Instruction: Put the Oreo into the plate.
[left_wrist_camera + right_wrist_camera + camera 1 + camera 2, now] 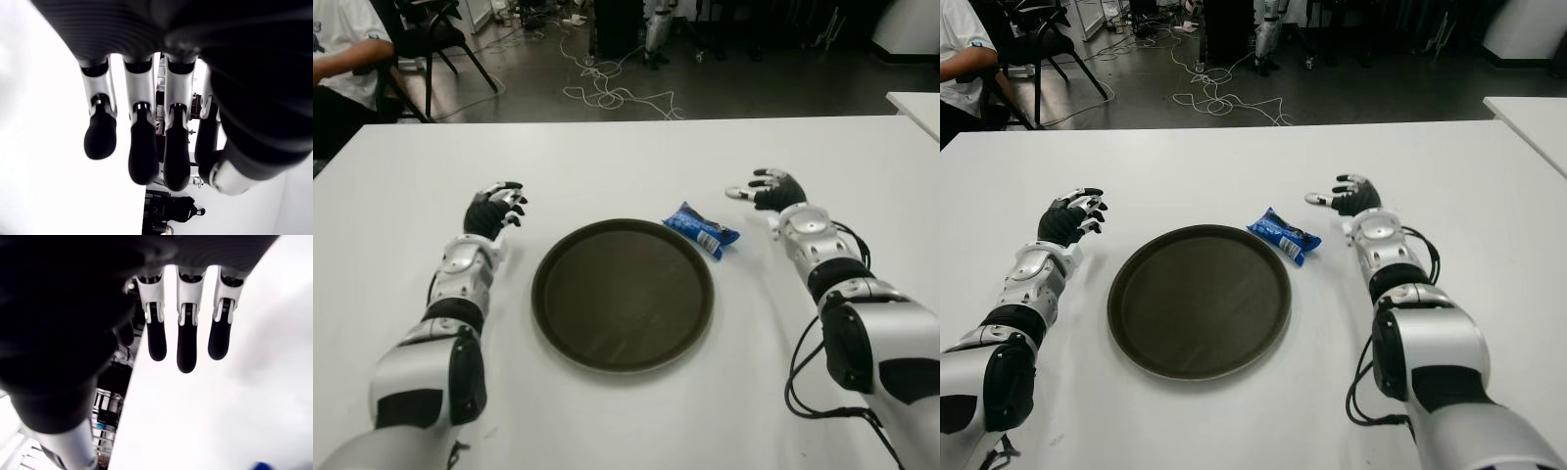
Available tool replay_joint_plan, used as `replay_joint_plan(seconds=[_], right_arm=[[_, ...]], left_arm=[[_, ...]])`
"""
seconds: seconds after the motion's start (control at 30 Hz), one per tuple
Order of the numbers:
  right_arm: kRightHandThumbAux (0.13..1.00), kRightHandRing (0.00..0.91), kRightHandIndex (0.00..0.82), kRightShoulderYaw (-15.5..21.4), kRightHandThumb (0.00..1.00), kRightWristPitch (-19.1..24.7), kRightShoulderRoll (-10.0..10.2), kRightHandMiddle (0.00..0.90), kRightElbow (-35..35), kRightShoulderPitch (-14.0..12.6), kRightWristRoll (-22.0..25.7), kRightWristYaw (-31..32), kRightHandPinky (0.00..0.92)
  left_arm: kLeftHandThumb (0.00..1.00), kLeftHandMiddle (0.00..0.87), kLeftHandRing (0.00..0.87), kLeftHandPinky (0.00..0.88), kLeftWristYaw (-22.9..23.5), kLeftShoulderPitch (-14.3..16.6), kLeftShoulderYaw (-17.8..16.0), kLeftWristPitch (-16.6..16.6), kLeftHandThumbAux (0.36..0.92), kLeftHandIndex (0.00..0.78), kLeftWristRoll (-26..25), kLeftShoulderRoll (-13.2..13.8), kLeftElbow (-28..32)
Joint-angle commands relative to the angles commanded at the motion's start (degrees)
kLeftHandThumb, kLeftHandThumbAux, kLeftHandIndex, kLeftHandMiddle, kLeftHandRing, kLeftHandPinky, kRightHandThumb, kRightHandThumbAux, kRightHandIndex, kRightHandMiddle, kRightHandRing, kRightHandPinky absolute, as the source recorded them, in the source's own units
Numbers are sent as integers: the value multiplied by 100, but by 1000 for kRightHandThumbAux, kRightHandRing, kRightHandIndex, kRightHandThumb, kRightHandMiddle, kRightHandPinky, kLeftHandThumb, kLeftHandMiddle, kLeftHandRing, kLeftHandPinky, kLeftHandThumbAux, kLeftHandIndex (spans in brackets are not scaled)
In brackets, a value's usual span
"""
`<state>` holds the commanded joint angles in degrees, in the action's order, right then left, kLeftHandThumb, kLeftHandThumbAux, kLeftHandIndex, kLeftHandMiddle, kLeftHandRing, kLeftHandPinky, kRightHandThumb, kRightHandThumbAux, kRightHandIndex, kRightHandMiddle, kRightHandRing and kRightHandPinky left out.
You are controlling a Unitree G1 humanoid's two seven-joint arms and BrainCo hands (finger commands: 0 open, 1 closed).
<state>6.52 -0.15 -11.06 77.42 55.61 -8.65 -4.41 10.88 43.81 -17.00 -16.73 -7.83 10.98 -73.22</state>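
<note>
On counter (626,157), Oreo (702,229) pack, blue wrapper, lies flat just beside plate (623,294) rim, on the plate's far right side, not in it. Touching the rim or not: cannot tell. Plate is dark, round, nothing in it, centred between both arms.

Right hand (766,190) near the Oreo, on its right and a bit farther back, apart from it, fingers spread loose, thumb pointing toward the pack, holding nothing; right wrist view shows fingers extended over bare counter. Left hand (496,208) shows left of plate, fingers relaxed and slightly bent, nothing held.

Step, as judged: pre-grasp, nothing picked yet, task barely started. Next move likely calls for right hand to shift left onto the pack, close around it, lift, carry short way over rim, release. Risk: thin crinkly wrapper may slide on smooth counter when pinched.

Person (342,59) seated at far left, chair (435,39) and cables (607,93) on floor behind.
</note>
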Motion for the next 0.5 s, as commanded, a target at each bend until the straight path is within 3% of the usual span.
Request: replay_joint_plan(seconds=[0.5], right_arm=[[833,350,245,-57,0,582,-49,298,142,-16,-240,-128,380]], left_arm=[[693,577,621,678,8,2,-14,21,720,423,-9,-7,-9]])
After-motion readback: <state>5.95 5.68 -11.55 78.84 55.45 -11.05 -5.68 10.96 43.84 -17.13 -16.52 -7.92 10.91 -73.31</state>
